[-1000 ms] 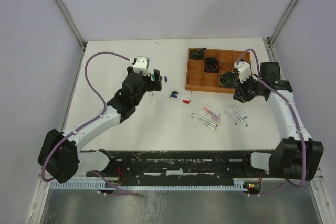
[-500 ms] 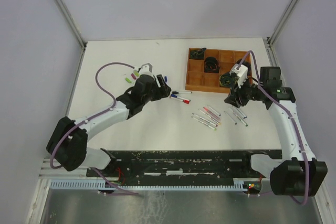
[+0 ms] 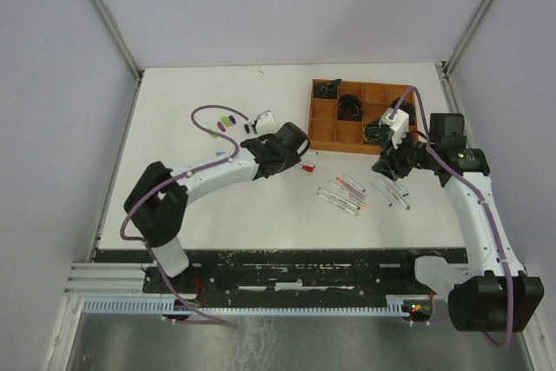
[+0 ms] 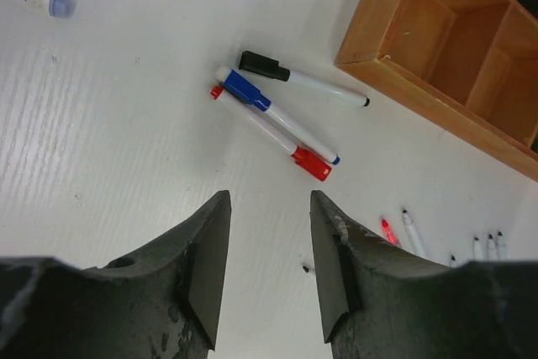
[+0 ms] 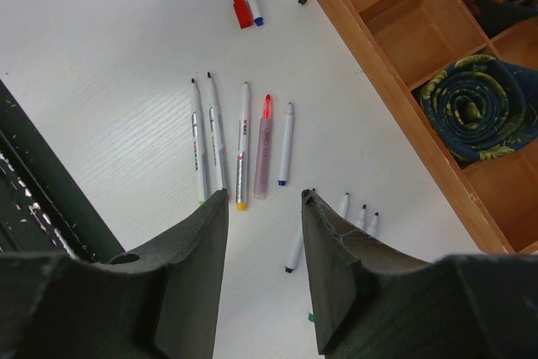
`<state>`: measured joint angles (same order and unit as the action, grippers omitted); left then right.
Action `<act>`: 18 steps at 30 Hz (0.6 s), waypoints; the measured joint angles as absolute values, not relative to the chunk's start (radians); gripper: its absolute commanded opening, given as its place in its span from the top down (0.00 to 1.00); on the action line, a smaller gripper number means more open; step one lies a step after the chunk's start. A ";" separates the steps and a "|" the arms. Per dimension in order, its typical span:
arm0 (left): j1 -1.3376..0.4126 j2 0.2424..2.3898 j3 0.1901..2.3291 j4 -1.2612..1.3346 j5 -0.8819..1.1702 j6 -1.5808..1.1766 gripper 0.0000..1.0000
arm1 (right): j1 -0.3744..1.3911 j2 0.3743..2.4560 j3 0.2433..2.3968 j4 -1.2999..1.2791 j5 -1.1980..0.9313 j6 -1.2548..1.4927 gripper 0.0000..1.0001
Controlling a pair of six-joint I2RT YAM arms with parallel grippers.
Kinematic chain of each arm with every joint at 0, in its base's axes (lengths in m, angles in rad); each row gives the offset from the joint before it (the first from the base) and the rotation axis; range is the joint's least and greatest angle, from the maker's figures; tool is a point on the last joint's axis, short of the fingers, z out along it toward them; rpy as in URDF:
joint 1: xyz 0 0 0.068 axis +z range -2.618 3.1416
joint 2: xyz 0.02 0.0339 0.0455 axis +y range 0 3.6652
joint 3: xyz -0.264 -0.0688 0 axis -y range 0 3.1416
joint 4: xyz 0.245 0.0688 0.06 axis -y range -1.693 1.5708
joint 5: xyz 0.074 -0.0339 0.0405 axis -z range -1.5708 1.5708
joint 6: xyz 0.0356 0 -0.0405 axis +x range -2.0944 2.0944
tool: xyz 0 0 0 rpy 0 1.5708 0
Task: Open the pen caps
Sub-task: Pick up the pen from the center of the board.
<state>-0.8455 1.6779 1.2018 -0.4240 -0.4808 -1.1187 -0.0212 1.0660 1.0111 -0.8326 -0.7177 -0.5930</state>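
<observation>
Two jaws of the left gripper (image 4: 265, 266) are held partly apart with nothing between them, above the bare table (image 4: 109, 149); just ahead, toward the frame's centre, three capped pens are seen lying aslant; the black cap (image 4: 259, 63) sits on the uppermost pen, while the pens with the blue cap (image 4: 246, 88) and the red cap (image 4: 312, 163) lie pressed side by side. The right gripper (image 5: 265, 266) is likewise parted and empty, hung over a row of uncapped pens (image 5: 244, 140) at mid-frame, with the wooden compartment tray (image 5: 370, 65) to the upper right. In the overhead view some loose caps (image 3: 229, 119) lie at the upper left, well apart from both grippers.

A pick of one capped pen is judged to be the step in hand. The black-capped pen is best chosen, since it lies a little apart from the other pair; the wrist should be turned until the jaws close squarely across the barrel; the white barrel, not the cap, should be gripped, so that the cap end is left free for the other gripper to pull straight along the pen's axis.
</observation>
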 measured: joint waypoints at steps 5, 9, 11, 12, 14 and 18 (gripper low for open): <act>-0.849 1.824 1.340 -0.554 -0.497 -1.186 0.52 | -0.018 1.066 1.011 -0.833 -0.708 -0.593 0.51; -0.849 1.940 1.468 -0.654 -0.500 -1.211 0.54 | -0.015 1.066 1.011 -0.833 -0.701 -0.593 0.51; -0.849 1.997 1.539 -0.704 -0.503 -1.216 0.56 | -0.015 1.066 1.011 -0.833 -0.698 -0.594 0.51; -0.849 2.026 1.576 -0.732 -0.507 -1.216 0.57 | -0.015 1.066 1.011 -0.832 -0.697 -0.596 0.51; -0.849 2.085 1.652 -0.786 -0.517 -1.223 0.57 | -0.015 1.066 1.011 -0.832 -0.695 -0.597 0.51; -0.849 2.156 1.724 -0.849 -0.522 -1.229 0.57 | -0.015 1.066 1.010 -0.832 -0.693 -0.600 0.51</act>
